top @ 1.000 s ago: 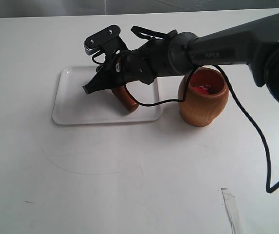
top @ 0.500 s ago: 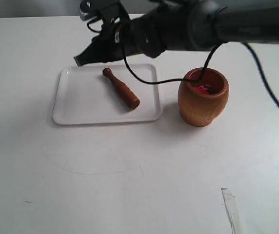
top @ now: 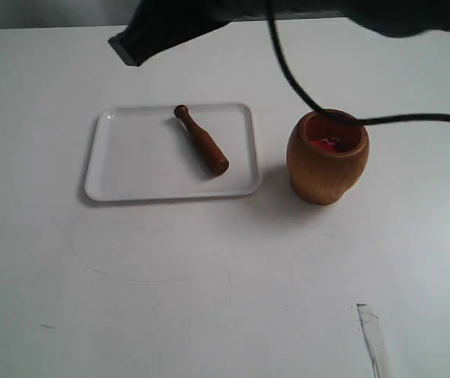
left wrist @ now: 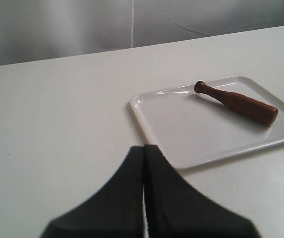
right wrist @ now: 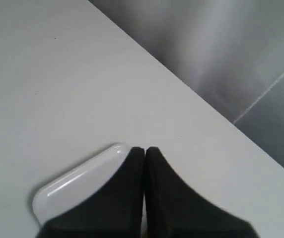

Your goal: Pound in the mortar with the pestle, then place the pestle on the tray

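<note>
Seemingly done: short dark reddish-brown wooden pestle [top: 201,148] lies flat and free on flat white rectangular tray [top: 123,187], just beside barrel-shaped light-brown wooden mortar [top: 327,165]; right gripper [right wrist: 143,150] and left gripper [left wrist: 143,148] both pinched closed on nothing, neither touching pestle; no step visibly left.

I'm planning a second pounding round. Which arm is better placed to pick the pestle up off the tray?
Probably the left. The right gripper is high above the tray and moving away from the pestle; the left gripper sits back from the tray, outside the exterior view. Both are shut.
</note>
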Controlling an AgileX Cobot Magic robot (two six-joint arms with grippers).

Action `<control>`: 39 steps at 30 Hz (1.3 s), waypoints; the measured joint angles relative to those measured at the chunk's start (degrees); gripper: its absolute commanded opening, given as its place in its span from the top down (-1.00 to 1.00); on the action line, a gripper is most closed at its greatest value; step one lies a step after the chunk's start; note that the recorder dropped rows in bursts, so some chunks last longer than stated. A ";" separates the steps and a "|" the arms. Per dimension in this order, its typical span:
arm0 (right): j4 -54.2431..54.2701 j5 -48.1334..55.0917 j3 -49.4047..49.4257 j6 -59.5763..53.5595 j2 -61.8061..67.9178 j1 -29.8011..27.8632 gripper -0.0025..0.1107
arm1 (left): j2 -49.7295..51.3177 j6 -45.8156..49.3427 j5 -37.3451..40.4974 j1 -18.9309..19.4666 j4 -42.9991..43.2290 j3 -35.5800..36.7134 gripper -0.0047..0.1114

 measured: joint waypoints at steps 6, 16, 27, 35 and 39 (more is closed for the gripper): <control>-6.30 0.00 11.72 6.00 -13.33 0.69 0.96 | 0.00 0.00 0.00 0.00 0.00 0.00 0.92; -7.15 0.00 34.71 11.04 -31.57 0.69 0.96 | 0.00 0.00 0.00 0.00 0.00 0.00 0.92; 11.44 0.27 49.75 11.75 -36.93 0.69 0.96 | 0.00 0.00 0.00 0.00 0.00 0.00 0.92; 12.53 0.20 50.22 11.79 -36.93 0.69 0.96 | 0.00 0.00 0.00 0.00 0.00 0.00 0.92; 12.64 0.07 50.22 12.00 -36.93 1.42 0.96 | 0.00 0.00 0.00 0.00 0.00 0.00 0.92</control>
